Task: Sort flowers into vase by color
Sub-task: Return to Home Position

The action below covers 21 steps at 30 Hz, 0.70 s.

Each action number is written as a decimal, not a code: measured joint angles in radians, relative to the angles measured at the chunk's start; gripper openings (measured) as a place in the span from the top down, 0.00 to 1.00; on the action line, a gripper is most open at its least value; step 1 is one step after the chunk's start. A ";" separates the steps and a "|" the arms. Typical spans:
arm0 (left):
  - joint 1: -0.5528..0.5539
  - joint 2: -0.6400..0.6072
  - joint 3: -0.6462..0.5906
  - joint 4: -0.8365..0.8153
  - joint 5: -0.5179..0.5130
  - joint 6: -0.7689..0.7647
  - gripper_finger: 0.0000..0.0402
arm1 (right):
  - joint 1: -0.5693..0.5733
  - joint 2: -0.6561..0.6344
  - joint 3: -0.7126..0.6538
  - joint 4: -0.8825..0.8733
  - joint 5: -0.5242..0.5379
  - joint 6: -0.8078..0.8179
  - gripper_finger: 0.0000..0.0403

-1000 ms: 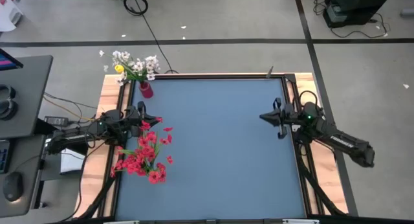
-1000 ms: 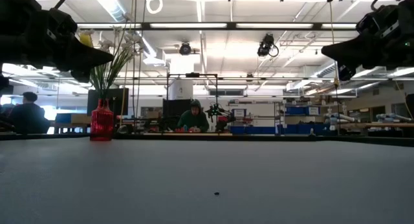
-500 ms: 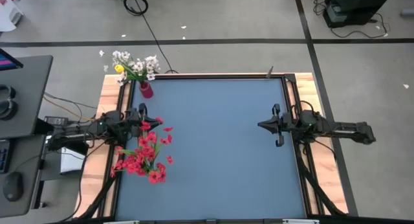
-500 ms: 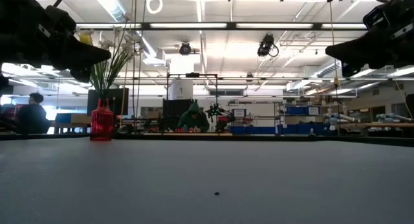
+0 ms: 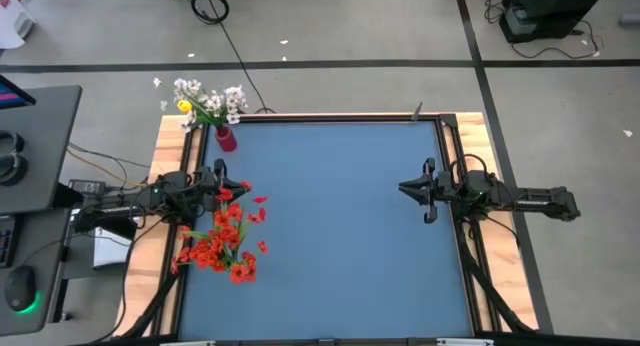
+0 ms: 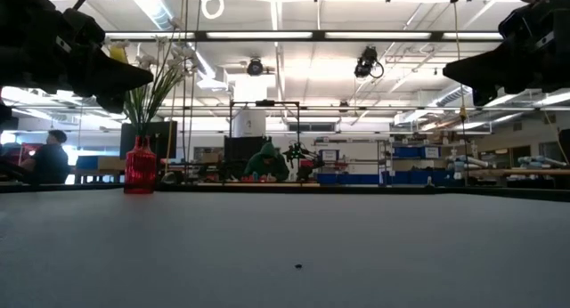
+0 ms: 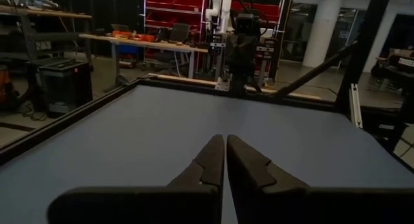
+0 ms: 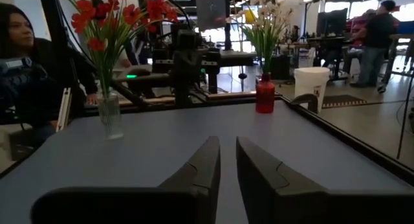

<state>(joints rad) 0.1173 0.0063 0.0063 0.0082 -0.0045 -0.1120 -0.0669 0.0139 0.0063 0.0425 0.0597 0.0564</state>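
My left gripper (image 7: 225,138) is clenched shut above the left side of the table (image 5: 340,236), my right gripper (image 8: 226,141) slightly open at the right side. Red flowers (image 5: 222,236) in clear vase (image 8: 110,114) beside left gripper. White and yellow flowers (image 5: 208,101) in red vase (image 5: 226,138), far left corner.

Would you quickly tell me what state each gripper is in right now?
Left gripper: shut, holding nothing.
Right gripper: shut but for a thin gap, holding nothing.
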 joint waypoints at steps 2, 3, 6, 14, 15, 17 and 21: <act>0.000 0.000 0.000 0.000 0.000 0.000 0.94 | 0.000 0.000 0.000 0.000 0.000 0.000 0.85; 0.000 0.000 0.000 0.000 -0.001 0.000 0.94 | 0.000 0.000 0.000 0.000 0.000 0.000 0.85; 0.000 0.000 0.000 0.001 -0.001 0.000 0.94 | 0.000 0.000 0.000 0.000 0.000 0.000 0.85; -0.030 -0.004 0.000 0.002 -0.002 0.000 0.93 | 0.019 -0.011 0.000 0.008 -0.005 0.000 0.85; -0.033 -0.004 0.000 0.002 -0.002 -0.001 0.93 | 0.024 -0.011 0.000 0.009 -0.006 0.000 0.85; -0.037 -0.004 0.000 0.002 -0.002 -0.001 0.93 | 0.036 -0.011 0.000 0.015 -0.005 0.000 0.85; -0.049 -0.005 0.000 0.002 -0.002 -0.001 0.93 | 0.068 -0.011 0.000 0.016 -0.006 0.000 0.85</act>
<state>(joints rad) 0.0686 0.0017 0.0063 0.0105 -0.0063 -0.1127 0.0012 0.0028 0.0063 0.0588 0.0542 0.0566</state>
